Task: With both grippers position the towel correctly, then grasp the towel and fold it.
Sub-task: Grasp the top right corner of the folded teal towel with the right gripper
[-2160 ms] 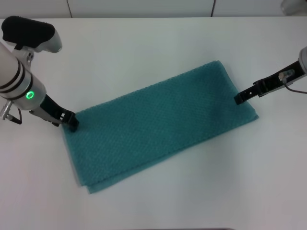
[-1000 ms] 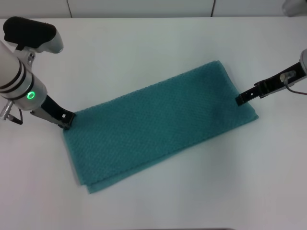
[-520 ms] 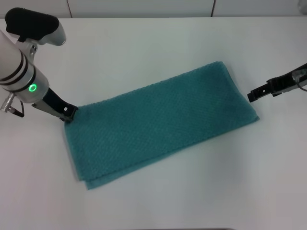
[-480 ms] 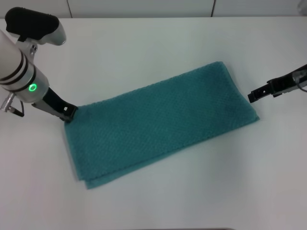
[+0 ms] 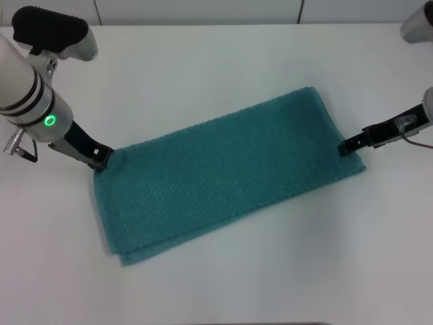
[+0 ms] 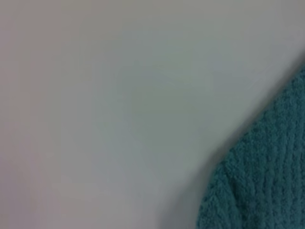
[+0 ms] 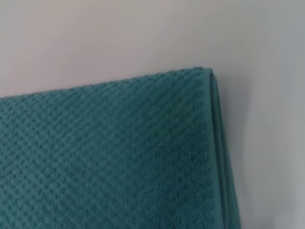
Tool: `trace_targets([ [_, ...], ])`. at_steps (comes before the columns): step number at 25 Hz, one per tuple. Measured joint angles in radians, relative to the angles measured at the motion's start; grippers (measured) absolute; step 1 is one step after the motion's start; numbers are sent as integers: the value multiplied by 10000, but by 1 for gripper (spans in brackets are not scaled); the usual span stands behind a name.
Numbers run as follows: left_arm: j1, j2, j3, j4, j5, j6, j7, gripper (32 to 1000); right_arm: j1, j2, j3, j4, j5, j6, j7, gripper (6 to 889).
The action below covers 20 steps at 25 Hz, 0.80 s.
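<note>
The towel (image 5: 226,172) lies flat on the white table (image 5: 223,284), a long teal-green rectangle set at a slant, its near corner low on the robot's left and its far corner up toward the right. At that near left end a lower layer peeks out past the top one, so the cloth is doubled. The weave is a bumpy waffle terry, matte and soft-looking; in the right wrist view the towel (image 7: 109,157) shows rows of small raised pips and a stacked edge of thin layers at its corner.

The left gripper (image 5: 99,158) sits at the towel's left short edge, its black tip touching the far corner of that end. Its fingers are nearly closed. Behind it rises the white-and-grey arm with a green ring light (image 5: 49,121) glowing on the wrist. The left wrist view shows only blurred pale table and a fringe of towel (image 6: 259,181) at one side.

The right gripper (image 5: 345,146) reaches in from the right, its slim black tip meeting the towel's right short edge toward its lower corner. Its opening cannot be told.

The table is smooth, plain white and faintly glossy. Beyond its far edge runs a pale wall (image 5: 203,10) split by dark vertical seams.
</note>
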Motion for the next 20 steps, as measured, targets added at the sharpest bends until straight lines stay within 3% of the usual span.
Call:
trace_targets([
  [20,-96,-14,0,18,-1,-7,0,44,-40,319,-145,289,13,-840,-39,747],
])
